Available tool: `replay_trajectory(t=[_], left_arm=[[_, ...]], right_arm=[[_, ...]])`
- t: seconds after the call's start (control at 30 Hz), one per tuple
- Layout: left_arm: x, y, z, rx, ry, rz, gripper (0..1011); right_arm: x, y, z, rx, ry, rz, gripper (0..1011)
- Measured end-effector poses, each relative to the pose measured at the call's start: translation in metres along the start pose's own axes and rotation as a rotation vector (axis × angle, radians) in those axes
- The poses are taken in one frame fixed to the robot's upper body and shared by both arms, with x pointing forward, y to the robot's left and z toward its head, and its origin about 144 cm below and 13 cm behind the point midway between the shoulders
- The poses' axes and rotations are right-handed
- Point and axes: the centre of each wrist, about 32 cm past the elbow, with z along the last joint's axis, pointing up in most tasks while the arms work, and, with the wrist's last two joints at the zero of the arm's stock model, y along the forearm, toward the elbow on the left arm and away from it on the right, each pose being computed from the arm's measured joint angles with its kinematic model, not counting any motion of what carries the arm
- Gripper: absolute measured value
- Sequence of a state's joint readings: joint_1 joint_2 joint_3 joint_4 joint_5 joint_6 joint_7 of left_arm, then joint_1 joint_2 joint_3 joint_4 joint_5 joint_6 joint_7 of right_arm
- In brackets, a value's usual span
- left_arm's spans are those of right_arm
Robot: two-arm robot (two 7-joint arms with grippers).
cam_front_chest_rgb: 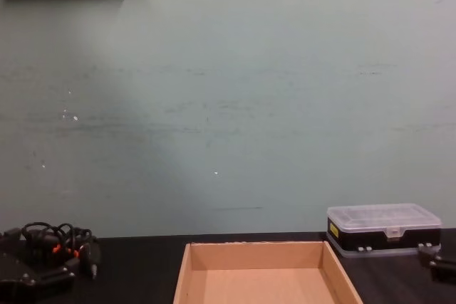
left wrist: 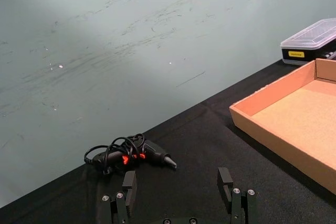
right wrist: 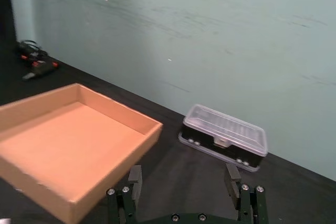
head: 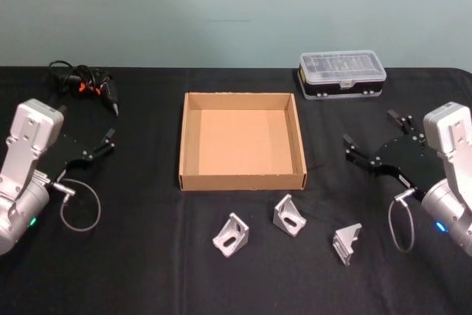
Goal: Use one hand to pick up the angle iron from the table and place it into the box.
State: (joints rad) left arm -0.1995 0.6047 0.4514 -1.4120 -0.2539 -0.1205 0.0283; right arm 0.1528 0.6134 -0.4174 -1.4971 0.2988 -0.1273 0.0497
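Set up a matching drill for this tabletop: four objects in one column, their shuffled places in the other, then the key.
Objects
1. cardboard box
2. clear-lidded case
3. cabled tool
4. leftmost angle iron

Places
A. far side, beyond the box's right corner
B. far left of the table
C. near side, in front of the box
D. centre, empty

Pairs: 1-D, 2-A, 3-B, 4-C.

The left end effector and right end effector hover open at the two sides.
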Motion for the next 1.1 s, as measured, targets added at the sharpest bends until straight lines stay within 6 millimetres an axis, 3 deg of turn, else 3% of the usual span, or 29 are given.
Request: replay_trajectory(t=[0.27,0.7,0.93,1.1], left_arm=[[0.000,0.000,0.000,0.000,0.000,0.000,1011],[0.000,0.000,0.000,0.000,0.000,0.000,1012],[0.000,0.000,0.000,0.000,0.000,0.000,1011],[0.000,0.000,0.000,0.000,0.000,0.000,1011]], right_arm=[[-0.001,-0.021,0.030,-0.025,0.054,0.071,1003],[0.008,-0.090,0.069,-0.158,0.069,0.223,1003],[0.003,-0.109,0.075,-0.209,0.048,0.316,1003],[-0.001,-0.111,0.073,-0.246,0.044,0.349,1003]])
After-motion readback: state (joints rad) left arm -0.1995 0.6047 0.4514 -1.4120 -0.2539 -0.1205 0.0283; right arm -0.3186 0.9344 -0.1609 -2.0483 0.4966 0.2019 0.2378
